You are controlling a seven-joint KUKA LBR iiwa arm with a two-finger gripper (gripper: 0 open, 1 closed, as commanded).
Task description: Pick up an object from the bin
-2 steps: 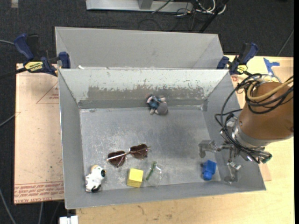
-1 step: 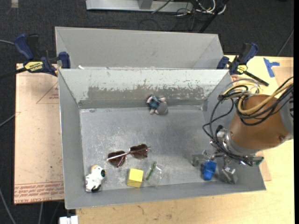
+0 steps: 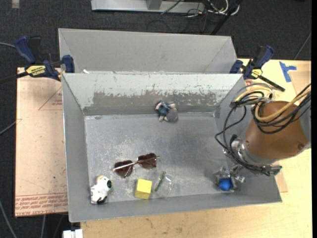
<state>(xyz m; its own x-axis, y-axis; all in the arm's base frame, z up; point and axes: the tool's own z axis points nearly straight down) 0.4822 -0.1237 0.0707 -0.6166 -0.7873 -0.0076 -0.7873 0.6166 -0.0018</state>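
Observation:
My gripper [image 3: 232,176] is low in the bin's front right corner, under the arm's orange cover. A small blue ball [image 3: 225,184] lies right at its tip, touching or almost touching it, close to the bin's front wall. Whether the ball is gripped cannot be made out from this view.
Brown-lensed sunglasses [image 3: 136,163], a yellow block [image 3: 143,188], a clear plastic piece with a green stick [image 3: 163,182] and a white toy with black spots [image 3: 100,190] lie at the front left. A small grey-blue figure [image 3: 167,111] rests against the back wall.

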